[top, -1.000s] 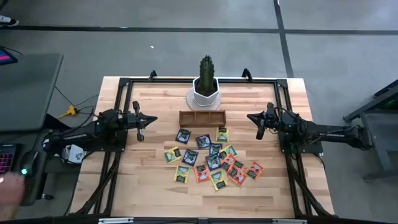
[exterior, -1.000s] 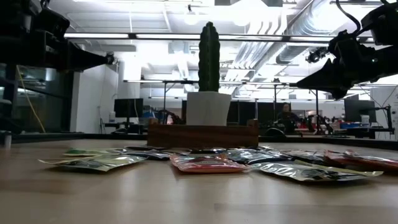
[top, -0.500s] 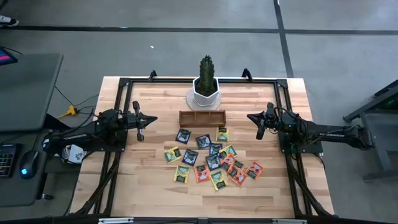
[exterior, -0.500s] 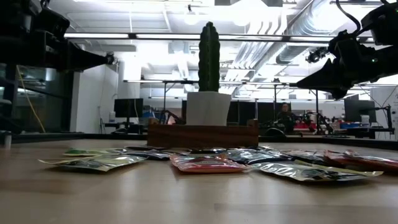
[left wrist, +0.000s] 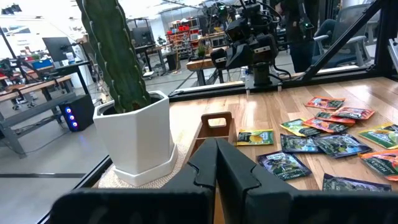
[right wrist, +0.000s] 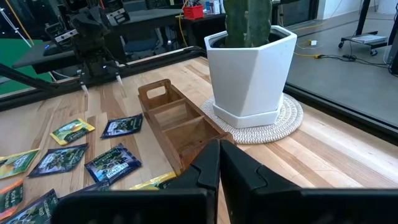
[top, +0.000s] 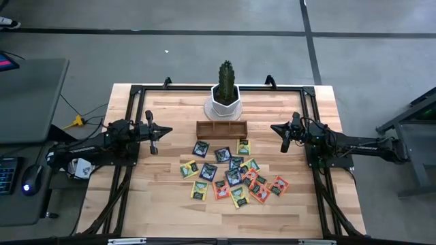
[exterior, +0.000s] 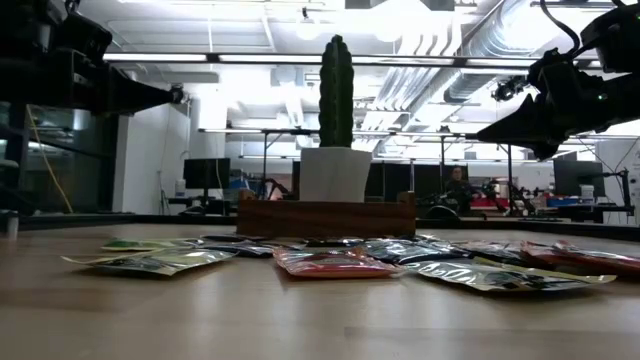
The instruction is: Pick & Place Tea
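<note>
Desk (top: 163,197) carries white planter (top: 225,101) holding cactus (top: 225,73). Wooden three-compartment tray (top: 221,128) just in front of it, compartments bare. Tea sachets (top: 231,173) scattered flat on desk, in front of tray, between both arms. Left pincer (top: 153,133) and right pincer (top: 285,133) raised, fingers together, well apart from sachets.

Robotics lab, workbenches (left wrist: 205,61), monitors (exterior: 205,172) (ceiling ducts (exterior: 450,60))

No lettering can be read anywhere; the tea sachets (top: 231,174) in front of the wooden tray (top: 221,128) carry small printed labels, but these are too small to make out.
</note>
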